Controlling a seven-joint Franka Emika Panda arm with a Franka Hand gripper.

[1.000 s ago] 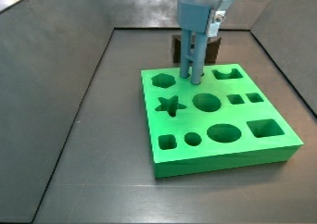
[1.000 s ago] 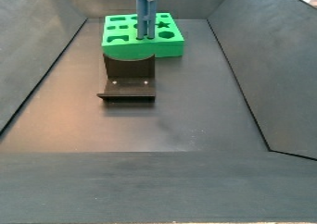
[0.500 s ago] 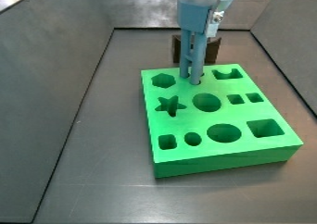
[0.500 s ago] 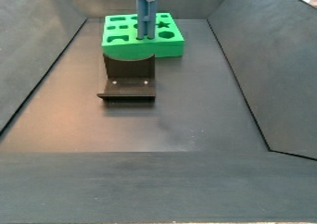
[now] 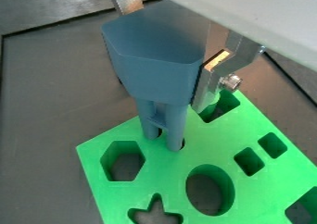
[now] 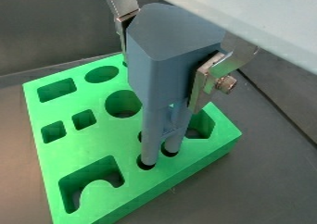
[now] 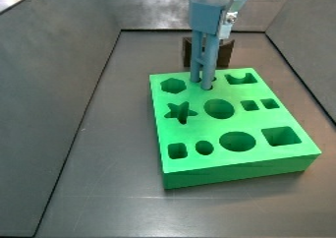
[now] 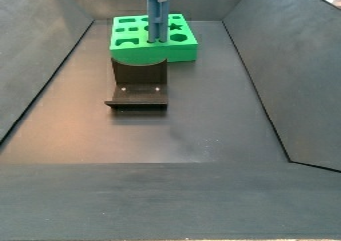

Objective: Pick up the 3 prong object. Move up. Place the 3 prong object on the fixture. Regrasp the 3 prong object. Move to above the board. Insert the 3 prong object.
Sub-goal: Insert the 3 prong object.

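Nothing has visibly moved against the earlier side views; the tool point(image 7: 206, 45) stands at the same spot over the board point(image 7: 231, 158), and the 3 prong object point(image 7: 206, 47) has sunk no deeper, which suggests the insertion is at its end or stalled; the tool's silver fingers point(image 6: 213, 76) pinch the object's upper body in both wrist views; the object point(image 6: 168, 89) is a light-blue blocky piece held upright, its narrow prongs reaching down into small holes near the board's edge point(image 6: 148, 161); whether they are fully seated cannot be told; the fixture point(image 8: 139, 89) sits empty on the floor, apart from the board.
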